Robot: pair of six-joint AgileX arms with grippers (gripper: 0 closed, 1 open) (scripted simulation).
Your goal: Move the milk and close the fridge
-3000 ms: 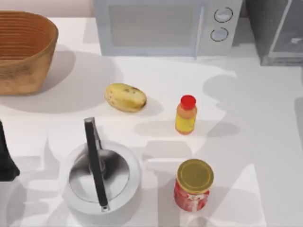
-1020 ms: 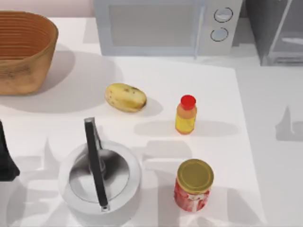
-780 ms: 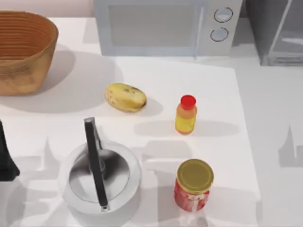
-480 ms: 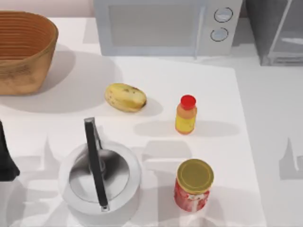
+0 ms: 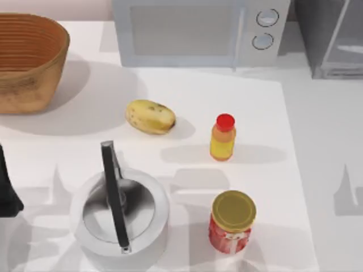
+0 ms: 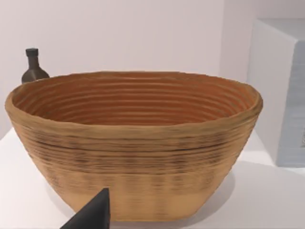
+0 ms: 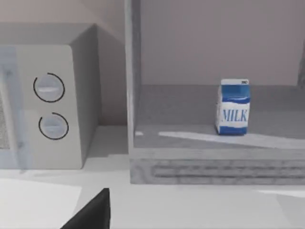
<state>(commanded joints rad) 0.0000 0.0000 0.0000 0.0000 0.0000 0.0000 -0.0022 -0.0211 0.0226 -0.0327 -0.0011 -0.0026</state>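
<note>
With the milk (image 7: 233, 108) upright inside the open fridge (image 7: 190, 164), the door likely comes next; whether either end effector is open, I cannot tell.

One fridge (image 7: 200, 162), grey, open-fronted. One milk (image 7: 232, 107) carton, white and blue, standing upright on the fridge floor. One microwave (image 5: 198, 31), white, with two round dials (image 5: 265, 28). One woven basket (image 5: 28, 59). One dark bottle (image 6: 33, 67), behind the basket. One potato (image 5: 150, 117). One yellow bottle (image 5: 223, 137) with one red cap. One red jar (image 5: 231, 222) with one gold lid. One metal kettle (image 5: 120, 218) with one black handle. One white table (image 5: 317, 141) under it all.
</note>
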